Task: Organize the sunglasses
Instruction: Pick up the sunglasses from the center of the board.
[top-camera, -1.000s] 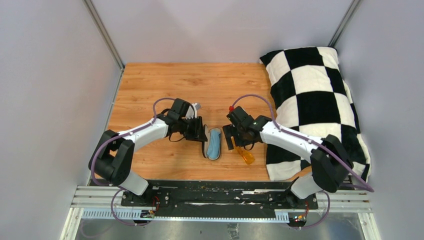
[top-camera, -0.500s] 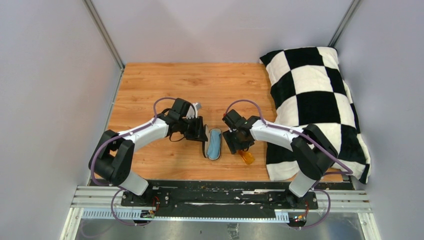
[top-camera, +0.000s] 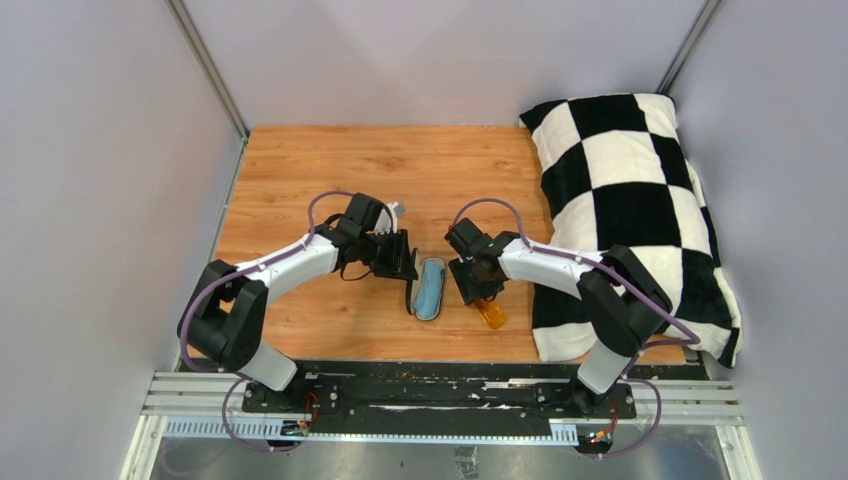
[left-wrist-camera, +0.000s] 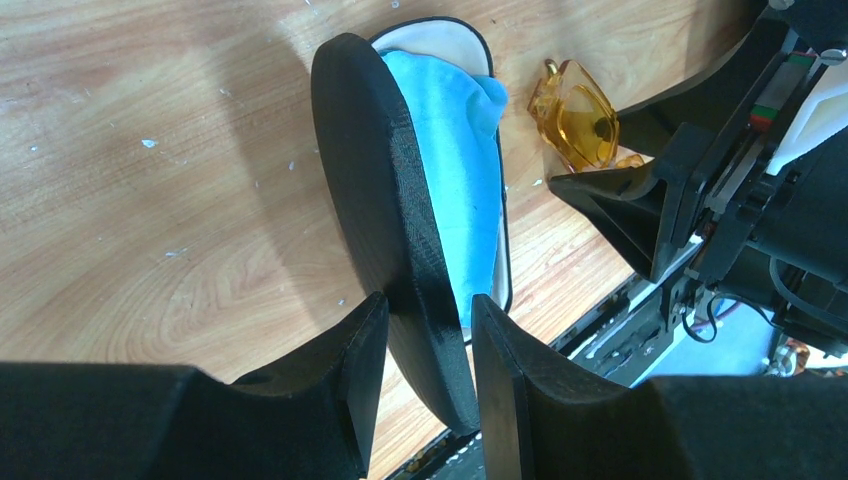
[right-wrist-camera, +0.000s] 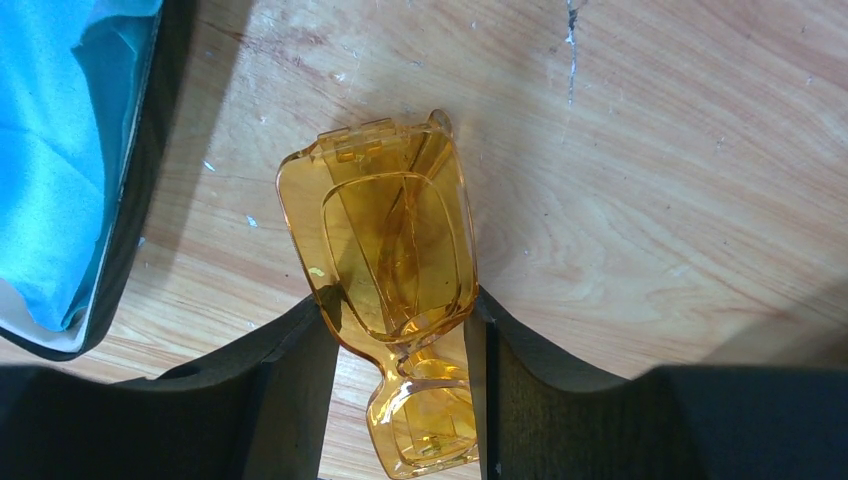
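The right gripper (right-wrist-camera: 400, 300) pinches the amber sunglasses (right-wrist-camera: 385, 240) beside the black case (right-wrist-camera: 165, 100), half hiding them. The left gripper (left-wrist-camera: 428, 305) clamps the case lid (left-wrist-camera: 370, 170).

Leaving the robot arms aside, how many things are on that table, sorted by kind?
Amber translucent sunglasses: 1
Black oval glasses case: 1
Light-blue cloth, lying in the open case: 1
Black-and-white checkered pillow: 1
Total: 4

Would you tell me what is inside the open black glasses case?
Inside the glasses case, a light-blue cloth lies on the white lining. It covers most of the inside, so anything beneath is hidden. The sunglasses lie outside, on the table.
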